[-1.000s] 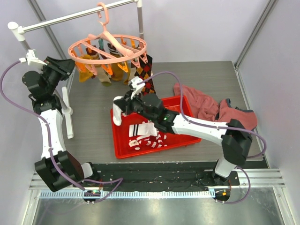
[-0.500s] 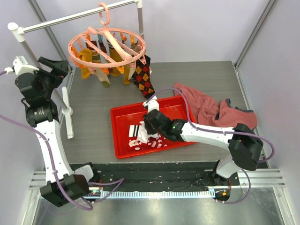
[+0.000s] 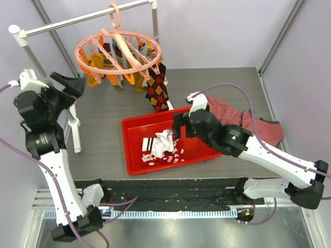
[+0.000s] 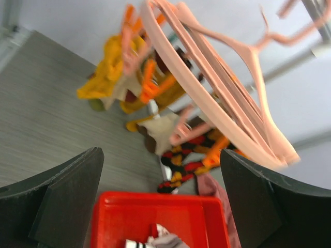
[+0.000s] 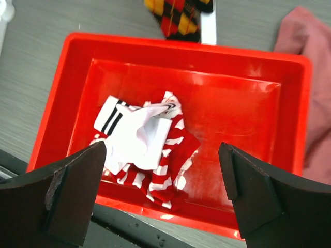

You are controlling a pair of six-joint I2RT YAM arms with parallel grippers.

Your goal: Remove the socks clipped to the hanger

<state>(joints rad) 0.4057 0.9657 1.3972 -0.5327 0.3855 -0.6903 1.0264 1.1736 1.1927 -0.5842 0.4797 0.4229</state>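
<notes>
Socks (image 3: 124, 77) hang from the round pink hanger (image 3: 119, 51), which hooks over a white rail (image 3: 77, 20) above the far left of the surface (image 3: 103, 119). Mustard yellow ones (image 3: 95, 70) hang on the left side of the ring, and a dark argyle sock (image 3: 158, 90) with red and yellow diamonds dangles from the right side, its lower end near the far rim of a red tray (image 3: 132, 155). Two more socks lie loose in the tray, a white one with dark bands (image 5: 134, 137) crumpled on top of a red-and-white striped one (image 5: 170, 175). The right gripper (image 3: 178, 129) hovers over the tray with its fingers (image 5: 72, 191) spread wide and nothing between them. The left gripper (image 3: 70, 87) is raised beside the hanger's left edge, pointed toward the pegs, its fingers (image 4: 67, 201) likewise spread and empty. A reddish-pink cloth (image 3: 227, 116) lies bunched on the surface to the right of the tray.
</notes>
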